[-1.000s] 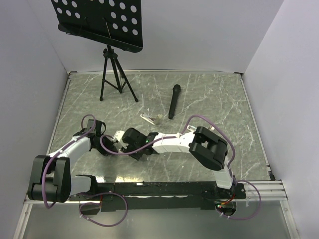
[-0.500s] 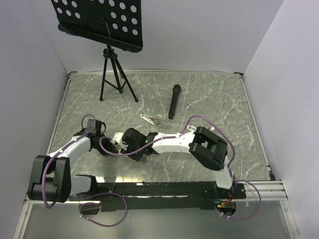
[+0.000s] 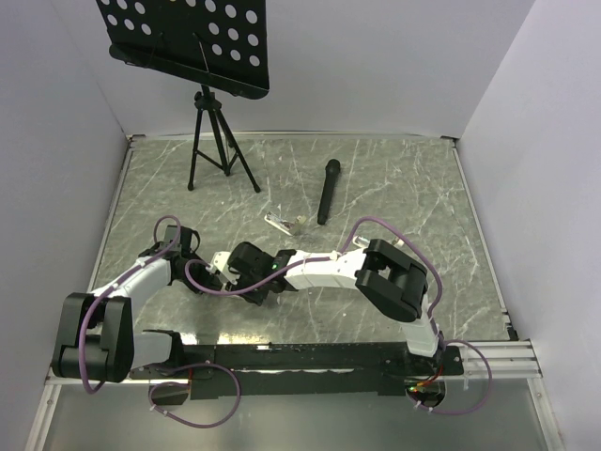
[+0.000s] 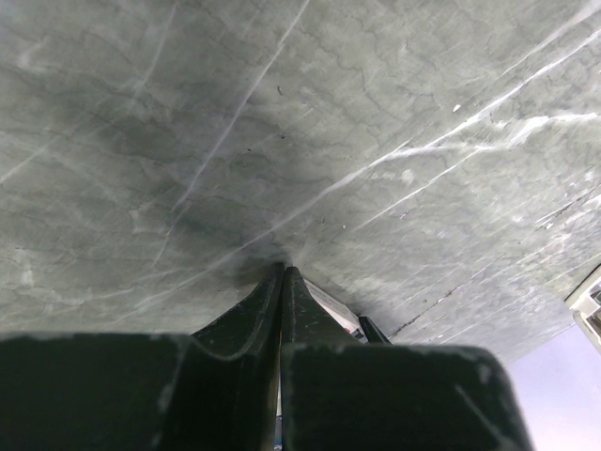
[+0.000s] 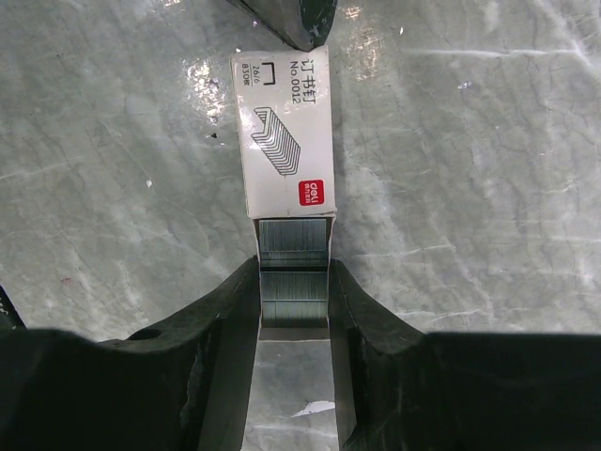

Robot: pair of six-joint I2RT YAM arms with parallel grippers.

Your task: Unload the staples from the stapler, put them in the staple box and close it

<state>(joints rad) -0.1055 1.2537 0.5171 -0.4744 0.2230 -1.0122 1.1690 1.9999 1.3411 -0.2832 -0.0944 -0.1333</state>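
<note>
On the marble table (image 3: 404, 178), right jaws pinch the staples (image 5: 293, 277), left jaws pressed shut.

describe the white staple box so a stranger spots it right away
On the grey marble table, look front left, ahead of the right gripper. The small white cardboard box lies flat there; only it bears a staple drawing, red logo and protruding silver staples.

A white staple box (image 5: 284, 132) lies flat on the marbled table (image 5: 470, 141). A block of staples (image 5: 294, 293) juts from its near end, pinched between the right gripper's (image 5: 293, 265) dark fingers (image 5: 230, 310) – a dark tip (image 5: 286, 17) sits just at the box's far end.
</note>
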